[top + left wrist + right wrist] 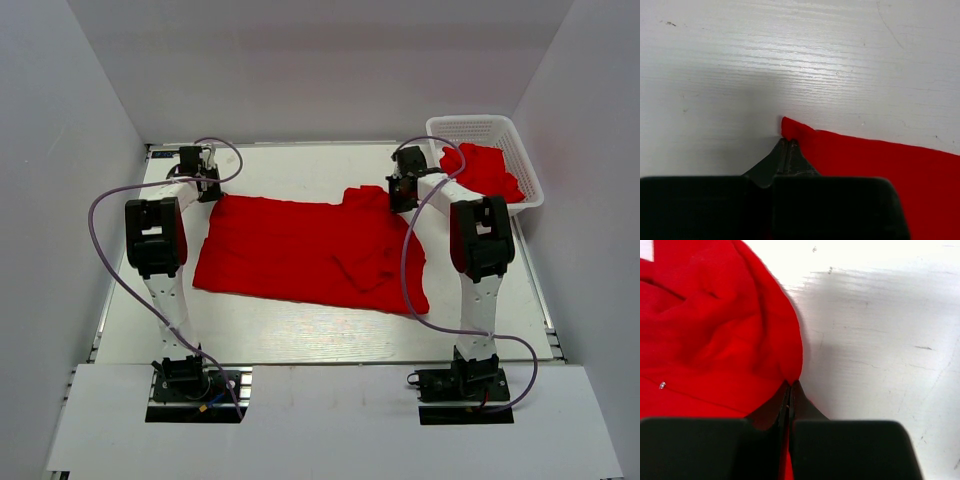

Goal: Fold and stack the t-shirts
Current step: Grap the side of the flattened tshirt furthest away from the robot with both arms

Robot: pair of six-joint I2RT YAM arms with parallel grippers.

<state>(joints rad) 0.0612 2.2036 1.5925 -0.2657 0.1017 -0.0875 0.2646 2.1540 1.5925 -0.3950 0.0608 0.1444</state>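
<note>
White walls point(330, 60) box in a pale, wood-grained table point(300, 335), where a spread t-shirt point(300, 250) lies flat across the middle. The left gripper point(788, 142) pinches its far-left corner, and the right gripper point(790, 385) is clamped on its far-right edge. A second t-shirt point(485, 170) sits crumpled in the white basket point(480, 125) at the far-right corner. Bare tabletop runs along the near edge.

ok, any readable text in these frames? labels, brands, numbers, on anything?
No readable text in any view.
No print on the spread t-shirt or the second t-shirt: plain red.
The basket and the table: unmarked white.
The pale speck on the cloth: too small to tell.
</note>
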